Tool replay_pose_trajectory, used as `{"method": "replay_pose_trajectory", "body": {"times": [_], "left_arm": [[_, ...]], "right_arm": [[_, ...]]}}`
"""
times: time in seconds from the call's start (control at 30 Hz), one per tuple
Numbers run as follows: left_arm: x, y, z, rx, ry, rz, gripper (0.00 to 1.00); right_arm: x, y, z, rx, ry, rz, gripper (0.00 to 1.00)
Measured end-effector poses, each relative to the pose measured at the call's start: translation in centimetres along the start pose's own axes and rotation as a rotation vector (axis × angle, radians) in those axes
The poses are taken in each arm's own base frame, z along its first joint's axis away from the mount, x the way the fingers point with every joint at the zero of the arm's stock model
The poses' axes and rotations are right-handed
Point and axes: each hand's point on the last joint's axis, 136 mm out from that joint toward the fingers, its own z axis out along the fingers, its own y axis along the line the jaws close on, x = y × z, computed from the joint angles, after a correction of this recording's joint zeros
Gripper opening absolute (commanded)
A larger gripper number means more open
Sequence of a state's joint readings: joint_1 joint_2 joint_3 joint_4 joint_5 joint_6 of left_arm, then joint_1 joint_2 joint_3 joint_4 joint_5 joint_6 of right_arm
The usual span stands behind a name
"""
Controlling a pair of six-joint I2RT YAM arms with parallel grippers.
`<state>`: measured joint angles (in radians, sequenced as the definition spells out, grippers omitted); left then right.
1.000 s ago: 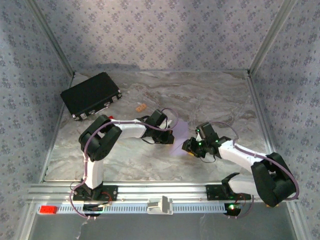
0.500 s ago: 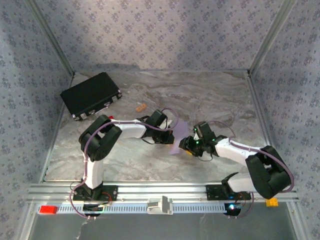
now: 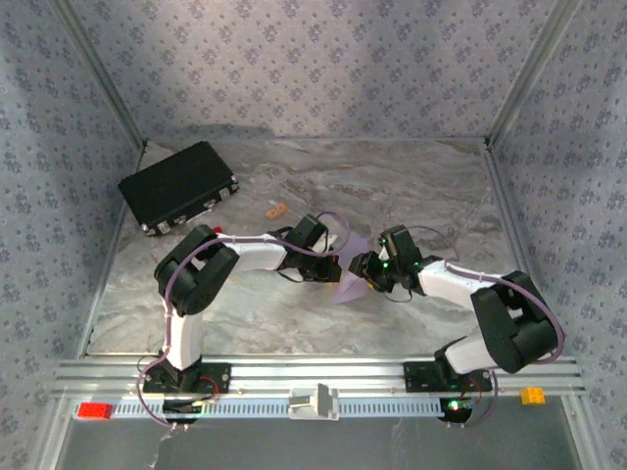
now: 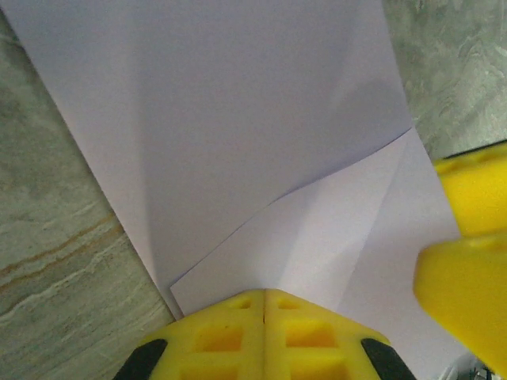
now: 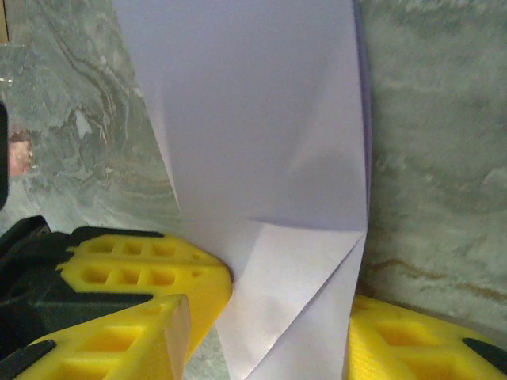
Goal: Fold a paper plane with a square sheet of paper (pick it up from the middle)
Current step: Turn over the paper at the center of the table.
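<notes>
The pale lilac sheet of paper (image 3: 345, 286) lies partly folded on the marble table between the two grippers. In the left wrist view the paper (image 4: 238, 119) shows a diagonal flap, and my left gripper (image 4: 264, 297) is shut, its joined yellow tips resting on the flap's corner. The left gripper (image 3: 331, 269) sits at the sheet's left edge. My right gripper (image 3: 364, 268) faces it from the right. In the right wrist view the right gripper (image 5: 273, 340) is open, with the folded paper (image 5: 253, 119) running between its fingers.
A black case (image 3: 178, 186) lies at the back left, with a small tan block (image 3: 276, 210) beside it on the table (image 3: 411, 186). A red block (image 3: 95, 410) and an orange block (image 3: 532, 396) sit on the front rail. Patterned walls enclose three sides.
My right gripper has moved left and slightly away from the rail, closing in on the paper and the left gripper. The left arm has stayed put.
</notes>
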<state>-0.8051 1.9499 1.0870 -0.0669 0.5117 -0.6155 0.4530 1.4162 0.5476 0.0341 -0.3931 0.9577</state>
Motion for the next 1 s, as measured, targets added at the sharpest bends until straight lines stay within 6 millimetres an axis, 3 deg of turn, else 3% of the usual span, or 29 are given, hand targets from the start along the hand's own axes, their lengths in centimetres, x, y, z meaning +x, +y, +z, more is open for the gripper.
{"method": "replay_pose_trajectory", "body": {"times": [0.67,1.0], "left_arm": [[0.0,0.0,0.0,0.003,-0.007,-0.003,0.0],[0.0,0.0,0.0,0.004,-0.007,-0.002,0.0]], "right_arm": [[-0.6,-1.8,0.4,-0.043,-0.021,0.061,0.28],[-0.7,-1.8,0.6,-0.072,-0.027,0.056,0.21]]}}
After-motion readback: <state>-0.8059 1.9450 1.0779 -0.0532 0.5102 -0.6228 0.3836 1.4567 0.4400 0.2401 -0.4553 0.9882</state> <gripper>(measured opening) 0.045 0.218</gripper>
